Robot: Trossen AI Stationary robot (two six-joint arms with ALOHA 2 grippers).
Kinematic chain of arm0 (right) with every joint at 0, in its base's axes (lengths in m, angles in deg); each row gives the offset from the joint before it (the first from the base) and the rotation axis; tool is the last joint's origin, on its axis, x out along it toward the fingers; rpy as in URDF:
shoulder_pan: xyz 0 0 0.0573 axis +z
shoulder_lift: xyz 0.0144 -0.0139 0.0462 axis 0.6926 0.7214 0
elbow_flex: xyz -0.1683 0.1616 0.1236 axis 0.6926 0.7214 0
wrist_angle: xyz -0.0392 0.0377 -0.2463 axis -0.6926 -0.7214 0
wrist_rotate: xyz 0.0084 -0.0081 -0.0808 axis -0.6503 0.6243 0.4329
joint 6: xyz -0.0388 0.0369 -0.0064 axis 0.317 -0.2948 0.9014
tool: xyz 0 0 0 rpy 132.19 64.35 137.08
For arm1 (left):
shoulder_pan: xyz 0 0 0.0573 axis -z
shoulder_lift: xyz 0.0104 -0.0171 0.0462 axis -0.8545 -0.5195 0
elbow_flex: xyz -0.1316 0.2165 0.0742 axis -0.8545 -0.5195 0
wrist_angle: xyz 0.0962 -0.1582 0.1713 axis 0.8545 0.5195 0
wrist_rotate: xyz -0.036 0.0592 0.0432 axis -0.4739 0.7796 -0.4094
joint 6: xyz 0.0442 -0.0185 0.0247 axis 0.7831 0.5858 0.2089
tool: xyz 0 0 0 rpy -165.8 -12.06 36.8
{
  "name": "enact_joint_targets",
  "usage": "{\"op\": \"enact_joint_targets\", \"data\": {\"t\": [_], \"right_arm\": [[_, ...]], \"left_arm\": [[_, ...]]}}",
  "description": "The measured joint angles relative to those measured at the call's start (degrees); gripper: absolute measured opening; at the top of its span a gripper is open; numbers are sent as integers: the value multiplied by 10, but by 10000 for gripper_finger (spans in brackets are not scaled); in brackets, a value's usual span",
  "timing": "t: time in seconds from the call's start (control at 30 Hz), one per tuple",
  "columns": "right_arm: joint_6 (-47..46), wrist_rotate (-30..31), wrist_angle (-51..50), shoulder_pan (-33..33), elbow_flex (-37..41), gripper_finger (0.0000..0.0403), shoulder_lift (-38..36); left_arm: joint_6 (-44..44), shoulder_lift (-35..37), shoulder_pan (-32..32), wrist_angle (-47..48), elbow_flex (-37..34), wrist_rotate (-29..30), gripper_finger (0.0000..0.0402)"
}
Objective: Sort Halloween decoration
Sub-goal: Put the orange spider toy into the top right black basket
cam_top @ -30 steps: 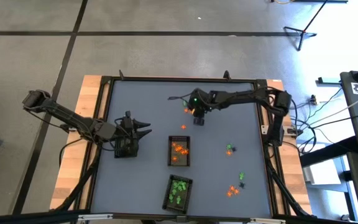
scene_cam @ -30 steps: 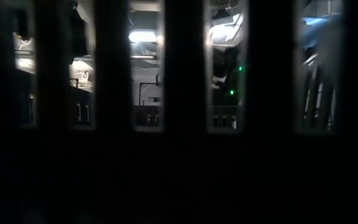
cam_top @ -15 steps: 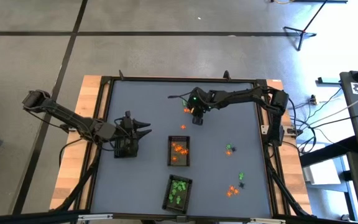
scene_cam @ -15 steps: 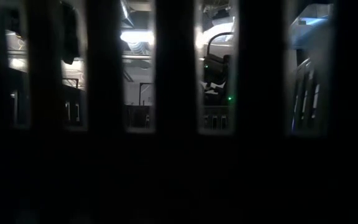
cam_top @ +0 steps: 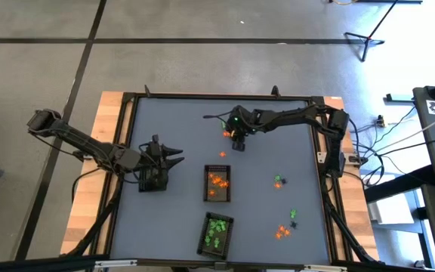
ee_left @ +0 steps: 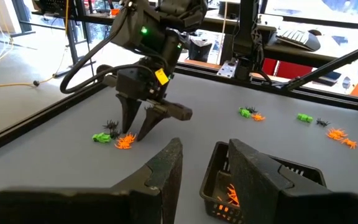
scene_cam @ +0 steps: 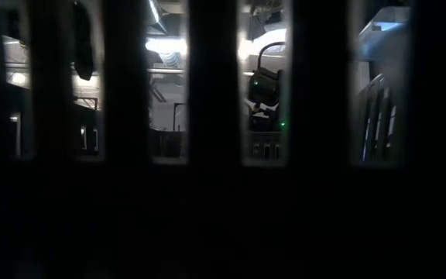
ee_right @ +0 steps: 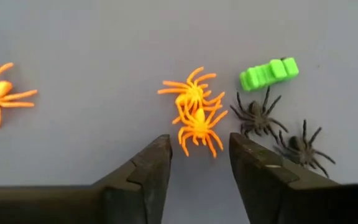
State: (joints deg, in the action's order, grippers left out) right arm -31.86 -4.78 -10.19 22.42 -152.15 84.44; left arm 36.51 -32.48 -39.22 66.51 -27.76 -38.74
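Note:
The Halloween decoration is tiny plastic spiders and bits in orange, green and black. In the right wrist view, two orange spiders (ee_right: 194, 118) lie overlapping on the grey table, beside a green piece (ee_right: 269, 73) and two black spiders (ee_right: 257, 113). My right gripper (ee_right: 199, 168) hovers open just above the orange pair, its fingers standing either side of them and touching nothing; the high view shows it near the table's far middle (cam_top: 237, 143). My left gripper (cam_top: 174, 156) waits open at the table's left.
A tray holding orange pieces (cam_top: 217, 185) sits at mid table, a tray of green pieces (cam_top: 216, 233) near the front edge, and a dark tray (cam_top: 153, 181) under my left arm. More trinkets (cam_top: 282, 227) lie scattered on the right. Dark bars block the low view.
My right gripper has edged slightly toward the table's left, over the orange spiders, staying open. The trinkets have not moved.

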Motion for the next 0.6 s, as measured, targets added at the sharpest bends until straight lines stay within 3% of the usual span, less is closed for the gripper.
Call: {"op": "enact_joint_targets", "data": {"t": [0.23,0.53,0.6], "right_arm": [[-5,-6,6,0,0,154,1],[-6,-12,-8,2,0,16,0],[-6,-11,-11,2,0,8,0]], "left_arm": [[0,0,0,0,0,0,124],[0,0,0,0,0,0,124],[0,0,0,0,0,0,124]]}}
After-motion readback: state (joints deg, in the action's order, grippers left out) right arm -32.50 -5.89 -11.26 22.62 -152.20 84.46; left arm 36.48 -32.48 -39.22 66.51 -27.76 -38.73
